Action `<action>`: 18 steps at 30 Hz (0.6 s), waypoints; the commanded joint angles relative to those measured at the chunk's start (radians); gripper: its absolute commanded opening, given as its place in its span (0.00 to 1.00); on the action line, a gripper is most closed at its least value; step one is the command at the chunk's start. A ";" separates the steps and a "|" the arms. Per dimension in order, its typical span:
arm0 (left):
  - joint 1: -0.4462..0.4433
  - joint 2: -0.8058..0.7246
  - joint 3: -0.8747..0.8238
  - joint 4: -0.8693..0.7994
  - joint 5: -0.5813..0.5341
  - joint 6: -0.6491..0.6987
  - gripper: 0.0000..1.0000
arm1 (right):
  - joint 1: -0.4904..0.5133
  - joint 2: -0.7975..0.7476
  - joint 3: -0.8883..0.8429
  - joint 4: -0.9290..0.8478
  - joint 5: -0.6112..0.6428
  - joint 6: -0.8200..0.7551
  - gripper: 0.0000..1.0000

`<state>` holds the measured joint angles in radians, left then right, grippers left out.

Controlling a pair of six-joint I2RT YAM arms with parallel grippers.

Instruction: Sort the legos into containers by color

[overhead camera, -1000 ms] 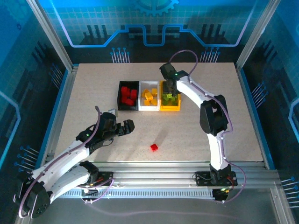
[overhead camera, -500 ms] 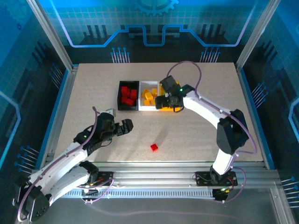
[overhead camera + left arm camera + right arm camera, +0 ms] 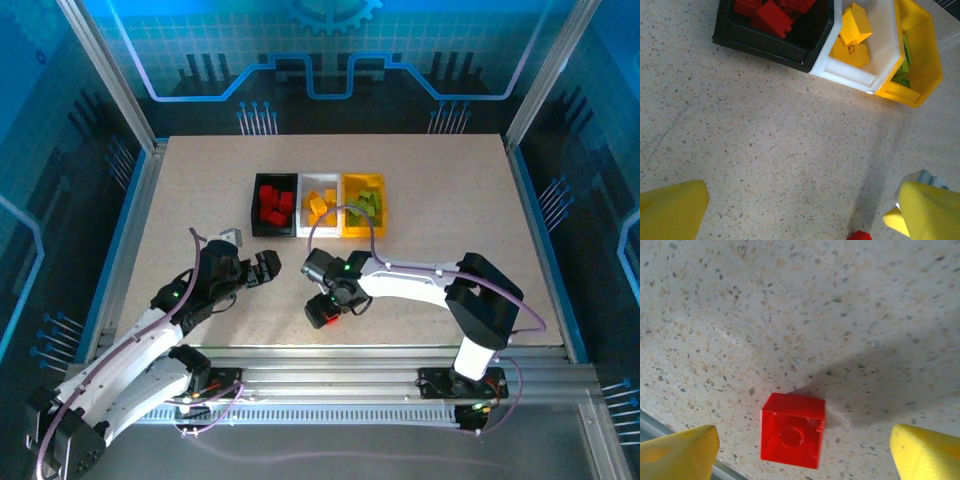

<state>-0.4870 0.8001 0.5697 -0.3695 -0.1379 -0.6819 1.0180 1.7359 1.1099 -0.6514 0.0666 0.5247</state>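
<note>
One red lego [image 3: 792,430] lies upside down on the table, hollow underside up, near the front edge [image 3: 326,319]. My right gripper [image 3: 802,452] is open just above it, a yellow finger on each side and neither touching; in the top view this gripper [image 3: 322,312] sits low over the brick. My left gripper [image 3: 266,268] is open and empty to the left, and in its own view [image 3: 800,215] the red lego [image 3: 860,235] shows at the bottom. The black container [image 3: 273,228] holds red legos, the white [image 3: 320,233] yellow ones, the yellow-orange [image 3: 363,233] green ones.
The three containers [image 3: 805,55] stand joined in a row at mid-table, behind both grippers. The table's metal front rail [image 3: 650,430] runs close to the red lego. The right arm's long white link [image 3: 410,282] stretches across the table's front half.
My right arm has swung from over the yellow-orange container down to the front of the table, above the red lego, and its jaws have opened. The left arm has barely shifted.
</note>
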 commanded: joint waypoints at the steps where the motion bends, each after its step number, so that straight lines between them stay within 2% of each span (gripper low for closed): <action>1: 0.011 0.004 -0.001 -0.010 -0.012 0.001 0.99 | 0.036 0.041 0.013 -0.002 0.003 0.011 0.87; 4: 0.012 0.006 -0.005 -0.008 -0.012 -0.001 0.99 | 0.044 0.074 0.039 -0.028 0.049 0.006 0.80; 12: 0.017 0.007 -0.007 -0.011 -0.011 0.002 0.99 | 0.044 0.097 0.044 -0.044 0.092 0.006 0.47; 18: 0.021 0.006 -0.008 -0.016 -0.023 0.004 0.99 | 0.000 0.004 0.059 -0.029 0.126 -0.019 0.38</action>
<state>-0.4767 0.8051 0.5697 -0.3691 -0.1387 -0.6819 1.0443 1.8107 1.1393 -0.6724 0.1581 0.5182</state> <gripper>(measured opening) 0.990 0.381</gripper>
